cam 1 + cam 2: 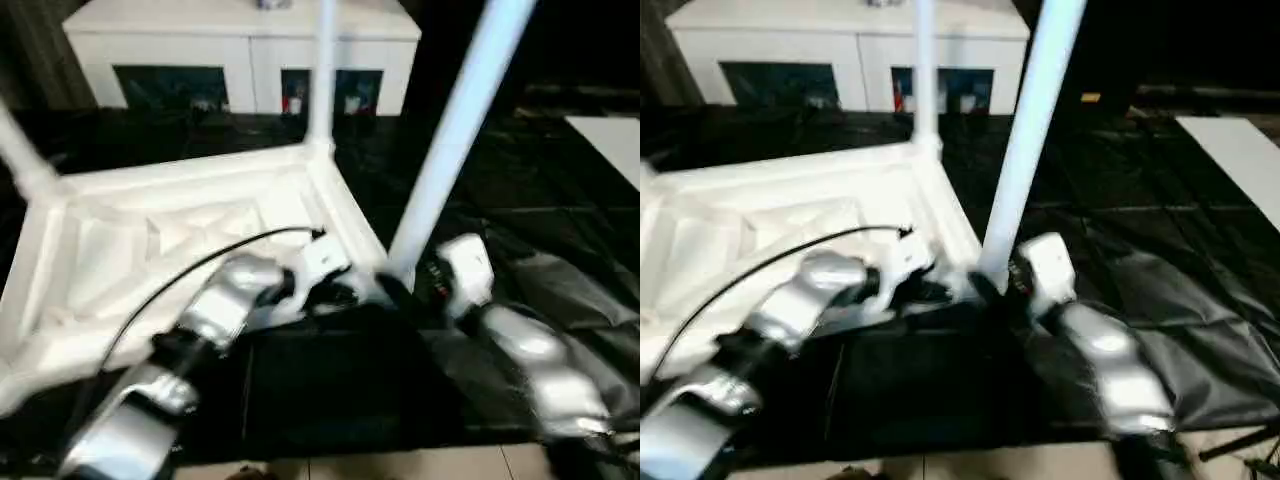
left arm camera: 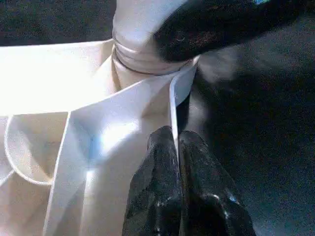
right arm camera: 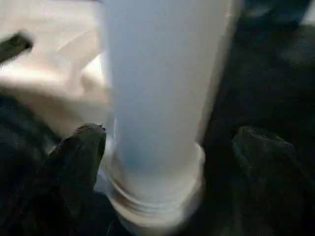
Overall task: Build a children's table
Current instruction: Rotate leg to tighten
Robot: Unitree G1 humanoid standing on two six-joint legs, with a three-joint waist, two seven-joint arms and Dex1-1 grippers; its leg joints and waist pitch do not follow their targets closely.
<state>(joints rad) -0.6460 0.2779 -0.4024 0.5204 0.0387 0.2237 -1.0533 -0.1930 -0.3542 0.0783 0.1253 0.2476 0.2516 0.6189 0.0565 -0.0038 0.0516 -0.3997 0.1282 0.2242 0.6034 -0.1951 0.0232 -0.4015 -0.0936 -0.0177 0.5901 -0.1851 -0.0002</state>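
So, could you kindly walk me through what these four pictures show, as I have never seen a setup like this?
This is a humanoid robot with two silver arms, each ending in a black two-fingered claw. The two wide pictures come from a stereo camera on its head, looking down at the work. The two close-ups come from cameras on its wrists.

On the black-covered work table lies a white tabletop, upside down, ribs showing. Legs stand in its corner sockets; it is a children's table under assembly.

The left claw is shut, pinching the tabletop's rim beside the nearest leg. The right claw stands open, one finger on either side of that leg's base, not gripping it.

Behind stands a white cabinet with dark glass doors, which is just furniture.
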